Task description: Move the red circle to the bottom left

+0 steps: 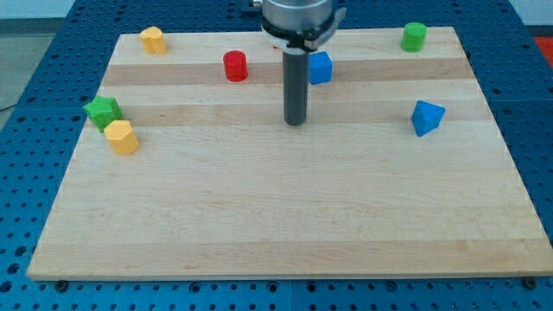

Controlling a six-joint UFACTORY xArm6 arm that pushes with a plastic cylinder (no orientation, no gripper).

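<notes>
From my station the feed is bright and evenly lit, seemingly from overhead. My tip (pixel 296 122) throws only a faint, short shadow at its foot, and the blocks around it cast equally soft ones. The wooden board (pixel 285 216) shows a mild sheen without harsh glare. Focus holds sharp near my tip and out to the edges; the board's sides taper with perspective.

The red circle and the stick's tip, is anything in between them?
No. In the camera view, only bare board lies between the red circle and my tip.
</notes>
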